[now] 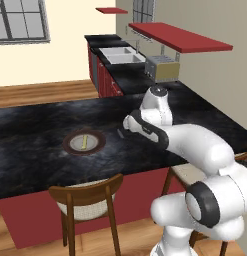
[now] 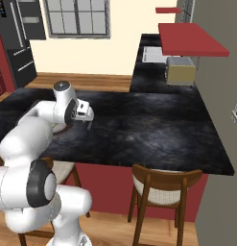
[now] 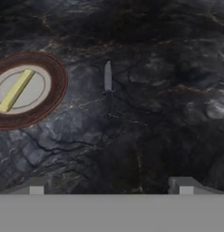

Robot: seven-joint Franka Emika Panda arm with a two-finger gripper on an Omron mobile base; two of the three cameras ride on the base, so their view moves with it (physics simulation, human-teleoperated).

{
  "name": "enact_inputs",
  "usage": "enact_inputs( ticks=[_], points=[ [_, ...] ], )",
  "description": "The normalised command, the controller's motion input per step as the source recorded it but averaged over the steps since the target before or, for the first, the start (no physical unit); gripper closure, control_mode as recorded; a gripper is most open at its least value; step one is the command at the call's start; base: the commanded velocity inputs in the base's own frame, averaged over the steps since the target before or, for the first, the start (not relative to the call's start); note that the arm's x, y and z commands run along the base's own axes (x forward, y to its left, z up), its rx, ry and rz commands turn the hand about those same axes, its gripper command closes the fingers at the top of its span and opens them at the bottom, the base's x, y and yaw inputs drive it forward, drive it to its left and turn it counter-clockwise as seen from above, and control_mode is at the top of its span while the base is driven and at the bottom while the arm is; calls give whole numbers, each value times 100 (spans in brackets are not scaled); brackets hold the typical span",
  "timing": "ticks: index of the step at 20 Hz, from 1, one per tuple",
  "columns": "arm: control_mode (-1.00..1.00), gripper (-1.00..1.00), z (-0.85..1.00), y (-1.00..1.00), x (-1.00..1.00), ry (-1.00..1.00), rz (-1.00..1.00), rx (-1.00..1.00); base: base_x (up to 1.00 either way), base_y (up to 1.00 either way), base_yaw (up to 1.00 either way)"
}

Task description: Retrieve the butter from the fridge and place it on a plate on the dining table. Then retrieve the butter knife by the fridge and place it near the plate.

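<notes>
Butter knife (image 3: 108,80) faint on dark dining table (image 3: 168,68) beside plate (image 3: 59,86), handle barely discernible, hand (image 3: 111,186) spread

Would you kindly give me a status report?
Gripper open, empty, above table. Butter on plate. Knife lying beside plate. Nothing in the way.

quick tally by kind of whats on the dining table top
plate: 1
butter: 1, lying on the plate
butter knife: 1, on the bare stone of the dining table beside the plate
total: 3
</notes>
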Motion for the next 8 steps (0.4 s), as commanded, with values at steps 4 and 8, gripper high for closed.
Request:
enact_inputs(
  ticks=[4, 8],
  points=[
    [-100, -100, 28, -20, -72, 2, 0, -8, 0, 0, 0],
    [-100, -100, 10, -3, -62, 0, -3, 0, 0, 0, 0]
  ],
)
